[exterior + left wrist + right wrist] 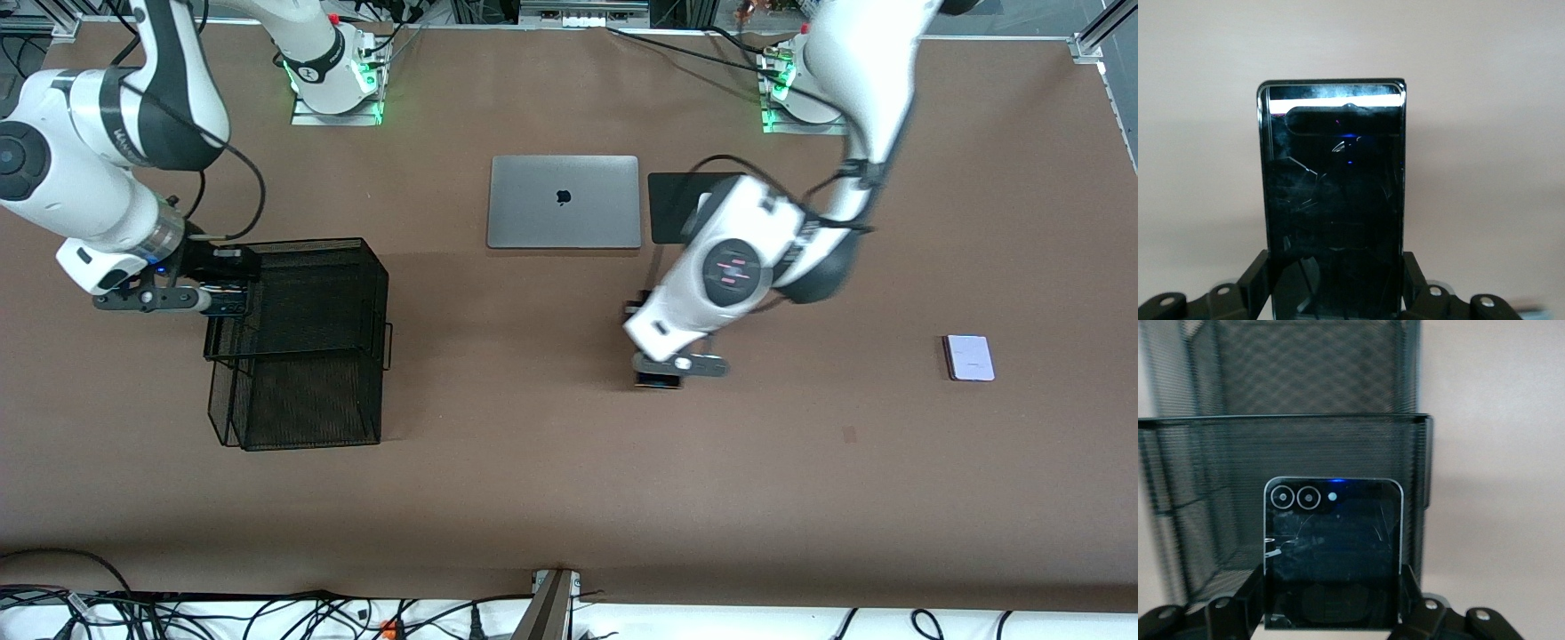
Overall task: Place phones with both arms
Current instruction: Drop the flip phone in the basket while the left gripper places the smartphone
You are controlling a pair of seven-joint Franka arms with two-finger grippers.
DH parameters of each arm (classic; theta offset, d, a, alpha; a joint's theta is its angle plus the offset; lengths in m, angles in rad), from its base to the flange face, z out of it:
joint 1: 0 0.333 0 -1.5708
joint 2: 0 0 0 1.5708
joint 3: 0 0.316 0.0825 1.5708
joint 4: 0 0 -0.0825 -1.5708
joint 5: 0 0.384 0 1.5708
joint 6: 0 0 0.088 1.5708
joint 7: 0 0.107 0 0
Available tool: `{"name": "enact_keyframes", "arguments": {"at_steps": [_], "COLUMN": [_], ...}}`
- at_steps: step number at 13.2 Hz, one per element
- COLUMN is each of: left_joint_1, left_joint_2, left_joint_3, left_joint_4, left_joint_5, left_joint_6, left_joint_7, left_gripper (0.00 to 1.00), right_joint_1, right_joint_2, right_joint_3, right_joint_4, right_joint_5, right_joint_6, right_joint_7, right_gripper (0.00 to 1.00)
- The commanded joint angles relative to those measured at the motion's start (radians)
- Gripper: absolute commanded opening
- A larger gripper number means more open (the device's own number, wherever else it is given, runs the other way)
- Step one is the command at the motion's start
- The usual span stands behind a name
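Up close, left tool (1338,293) clamps long black phone (1335,193), right tool (1331,613) clamps folded black phone (1331,553) beside mesh basket (1205,487).

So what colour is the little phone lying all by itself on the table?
The little phone is pale lilac-white, with a darker edge on one side. It shows in the front view only.

The laptop (564,202) lies between both arm bases, the mesh basket (298,342) sits toward the right arm's end, the squarish phone (969,357) toward the left arm's.

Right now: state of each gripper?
Left gripper: shut on the long black phone, over the table.
Right gripper: shut on the folded black phone, at the mesh basket.
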Motion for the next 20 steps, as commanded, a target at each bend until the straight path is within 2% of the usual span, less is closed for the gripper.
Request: {"name": "enact_keyframes", "arguments": {"at_steps": [1, 5, 6, 7, 8, 9, 11, 13, 15, 17, 20], "left_joint_1": [-0.080, -0.194, -0.198, -0.201, -0.201, -0.211, -0.209, -0.194, -0.174, -0.145, -0.016], "left_joint_2": [0.103, 0.217, 0.229, 0.234, 0.235, 0.239, 0.222, 0.165, 0.090, 0.012, -0.057], "left_joint_3": [0.016, 0.018, 0.018, 0.018, 0.018, 0.018, 0.019, 0.030, 0.109, 0.157, 0.183], "left_joint_4": [0.073, 0.073, 0.073, 0.073, 0.073, 0.073, 0.075, 0.057, 0.067, 0.057, 0.058], "left_joint_5": [-0.033, -0.028, -0.031, -0.033, -0.033, -0.031, -0.014, -0.014, -0.011, -0.013, 0.019], "left_joint_6": [0.136, 0.333, 0.350, 0.356, 0.358, 0.364, 0.367, 0.335, 0.176, 0.058, -0.131], "left_joint_7": [-0.089, -0.288, -0.293, -0.296, -0.302, -0.302, -0.301, -0.305, -0.299, -0.299, -0.134], "left_gripper": [0.16, 0.17, 0.17, 0.28, 0.71, 1.00, 1.00, 1.00, 1.00, 1.00, 1.00], "right_joint_1": [0.010, 0.008, 0.008, 0.006, 0.006, 0.006, 0.000, -0.006, -0.020, -0.021, -0.006], "right_joint_2": [0.041, 0.133, 0.140, 0.141, 0.141, 0.141, 0.138, 0.135, 0.131, 0.129, 0.132], "right_joint_3": [-0.016, -0.016, -0.015, -0.015, -0.015, -0.015, -0.016, -0.016, -0.021, -0.024, -0.017], "right_joint_4": [-0.075, -0.068, -0.065, -0.059, -0.048, -0.039, 0.006, 0.094, 0.190, 0.288, 0.377], "right_joint_5": [0.026, 0.143, 0.154, 0.154, 0.154, 0.154, 0.154, 0.154, 0.152, 0.146, 0.143], "right_joint_6": [0.132, 0.161, 0.161, 0.155, 0.148, 0.146, 0.111, -0.005, -0.123, -0.264, -0.337], "right_joint_7": [-0.035, -0.107, -0.109, -0.108, -0.106, -0.109, -0.109, -0.105, -0.103, -0.098, -0.037], "right_gripper": [0.05, 0.08, 0.29, 0.76, 1.00, 1.00, 1.00, 1.00, 1.00, 1.00, 1.00]}}
